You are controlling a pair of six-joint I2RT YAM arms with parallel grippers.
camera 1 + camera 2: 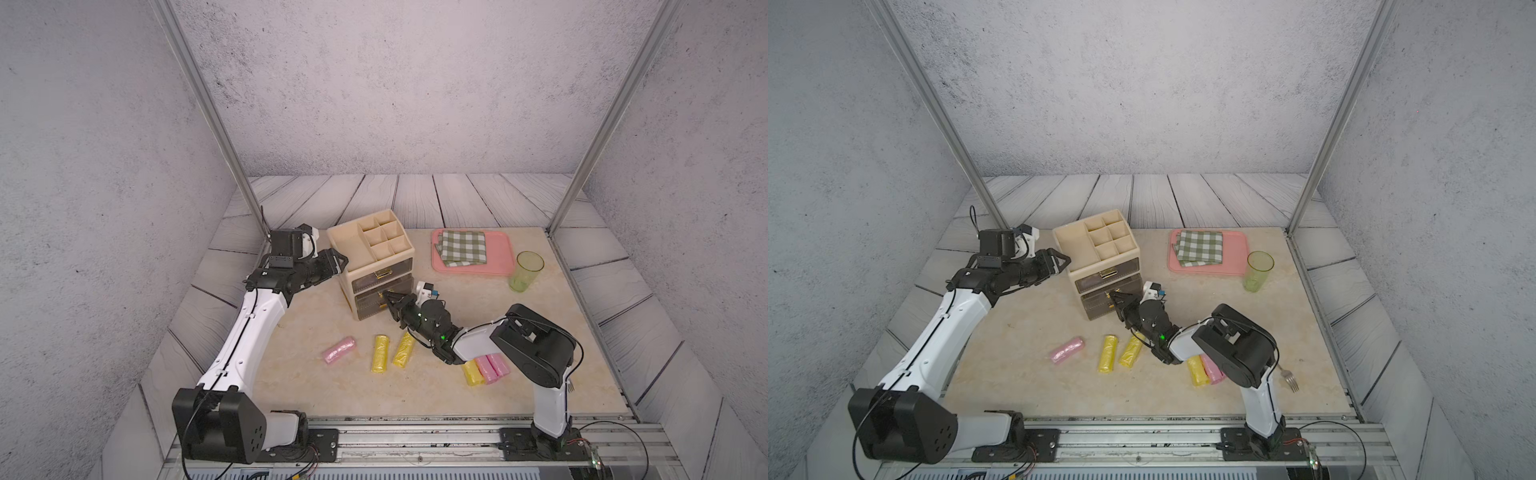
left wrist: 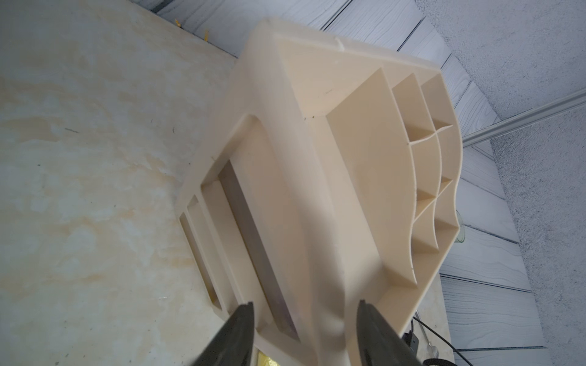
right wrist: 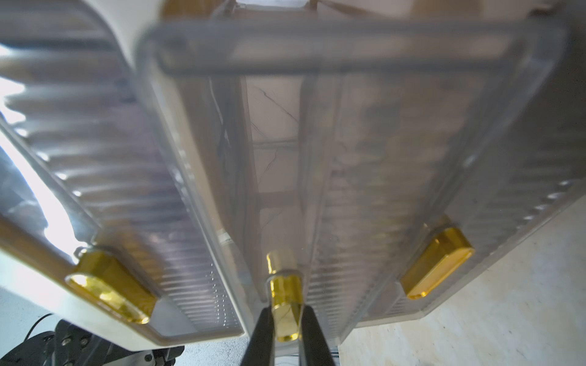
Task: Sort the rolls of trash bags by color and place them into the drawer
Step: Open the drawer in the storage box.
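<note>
Right hand [image 3: 285, 320] pinches gold drawer handle [image 3: 284, 294]. Left hand [image 2: 304, 313] half open beside cream plastic organiser [image 2: 358, 164]. Crinkly yellow rolls [image 1: 405, 349] lie near right hand.

The organiser [image 1: 353, 245] is showing as matt cream plastic, its drawers [image 3: 396, 190] reading as smoky, ribbed, see-through plastic, each carrying a glossy gold handle [image 3: 285, 313]. The rolls [image 1: 380, 353] are presenting as crinkly thin plastic film, and the tabletop [image 1: 316, 386] is looking smooth and marble-patterned. The checked napkin [image 1: 463, 247] is appearing as woven cloth, the tray [image 1: 500, 253] as smooth pink plastic, the cup [image 1: 525, 270] as translucent green plastic.
</note>
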